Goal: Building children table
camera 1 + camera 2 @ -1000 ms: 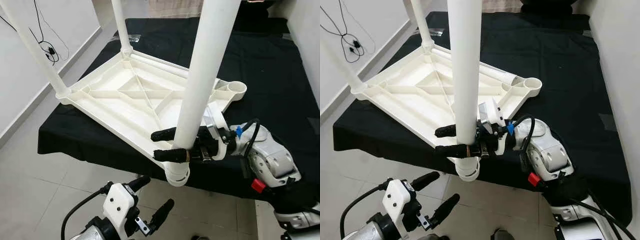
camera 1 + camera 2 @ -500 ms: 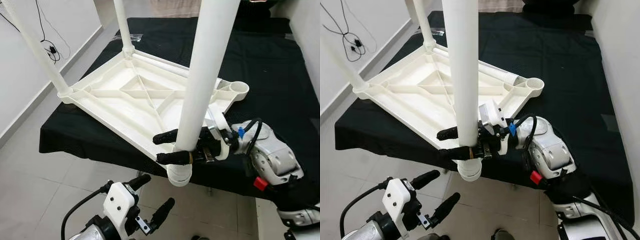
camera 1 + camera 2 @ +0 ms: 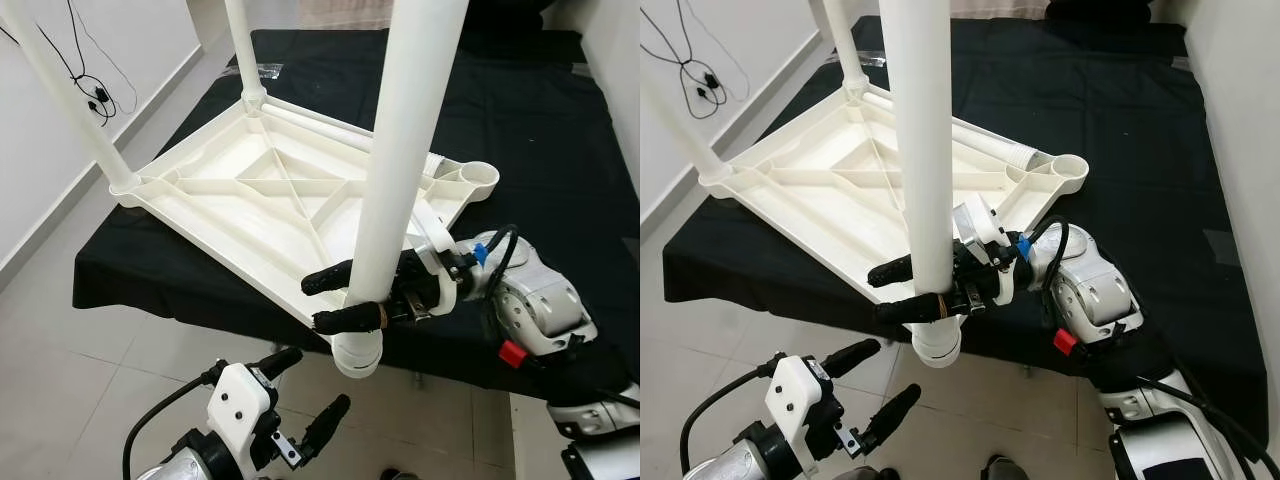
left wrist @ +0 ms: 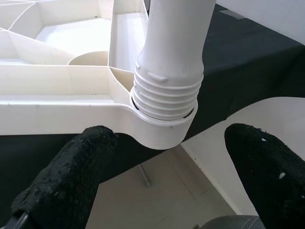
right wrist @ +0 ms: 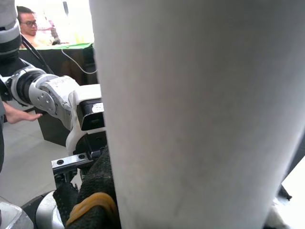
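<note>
Three legs stand in the upturned tabletop (image 3: 250, 190) on the black-covered bed (image 3: 540, 130); the right gripper (image 3: 340, 298) clamps the near leg (image 3: 395, 190), threads exposed, fourth socket (image 3: 478, 177) empty, left gripper (image 3: 305, 395) open, idle.

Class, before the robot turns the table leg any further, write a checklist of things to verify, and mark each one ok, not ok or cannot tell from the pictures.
1. Right hand shut on the near leg just above its socket: ok.
2. Leg standing in the corner socket: ok.
3. Leg screwed fully home: not ok, thread rings show above the socket.
4. Left hand off the work, open and low in front of the tabletop: ok.
5. Fourth socket filled: not ok, it is empty.
6. Tabletop firmly supported on the black cloth: cannot tell, the near corner overhangs the edge.
</note>
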Tool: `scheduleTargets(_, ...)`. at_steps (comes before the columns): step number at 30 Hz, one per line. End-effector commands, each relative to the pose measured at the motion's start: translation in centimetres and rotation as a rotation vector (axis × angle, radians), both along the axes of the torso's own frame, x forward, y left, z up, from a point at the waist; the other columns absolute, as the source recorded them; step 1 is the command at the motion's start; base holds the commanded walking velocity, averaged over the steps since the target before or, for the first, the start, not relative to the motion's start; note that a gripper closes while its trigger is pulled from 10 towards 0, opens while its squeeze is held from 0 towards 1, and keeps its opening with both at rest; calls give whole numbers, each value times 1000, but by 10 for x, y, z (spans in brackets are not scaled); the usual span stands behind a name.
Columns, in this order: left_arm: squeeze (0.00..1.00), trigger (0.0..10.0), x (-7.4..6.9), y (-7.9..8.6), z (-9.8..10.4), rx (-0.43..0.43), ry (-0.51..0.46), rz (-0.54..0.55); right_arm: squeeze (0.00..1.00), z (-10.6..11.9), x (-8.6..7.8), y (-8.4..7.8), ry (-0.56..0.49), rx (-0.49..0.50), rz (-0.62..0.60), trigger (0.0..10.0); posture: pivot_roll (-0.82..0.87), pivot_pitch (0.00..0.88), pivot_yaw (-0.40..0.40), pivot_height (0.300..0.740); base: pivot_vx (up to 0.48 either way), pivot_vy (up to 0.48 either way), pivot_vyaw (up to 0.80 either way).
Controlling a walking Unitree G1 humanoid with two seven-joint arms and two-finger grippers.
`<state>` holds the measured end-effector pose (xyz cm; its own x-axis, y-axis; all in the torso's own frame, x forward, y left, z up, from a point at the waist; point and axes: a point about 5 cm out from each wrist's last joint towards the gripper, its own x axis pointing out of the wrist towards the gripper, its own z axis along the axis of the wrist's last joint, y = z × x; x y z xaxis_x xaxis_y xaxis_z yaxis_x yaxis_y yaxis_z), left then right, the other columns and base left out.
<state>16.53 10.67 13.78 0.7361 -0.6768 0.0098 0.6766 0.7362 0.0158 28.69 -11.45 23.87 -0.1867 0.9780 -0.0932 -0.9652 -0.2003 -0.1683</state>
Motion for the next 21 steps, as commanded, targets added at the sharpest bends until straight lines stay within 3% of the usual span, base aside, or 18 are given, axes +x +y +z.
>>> scheduleTargets(1, 0, 10000, -3, 0, 0, 15, 11, -6, 0, -10, 0, 0, 36, -25, 10, 10000, 56, 236, 58, 740, 0, 0, 0)
scheduleTargets(9, 0, 10000, -4, 1, 0, 17, 12, -5, 0, -14, -4, 0, 42, -24, 23, 10000, 66, 242, 66, 740, 0, 0, 0)
scheduleTargets(21, 0, 10000, -2, 2, -1, 22, 12, -8, 0, -32, -4, 5, -33, -82, -208, 10000, 55, 234, 66, 740, 0, 0, 0)
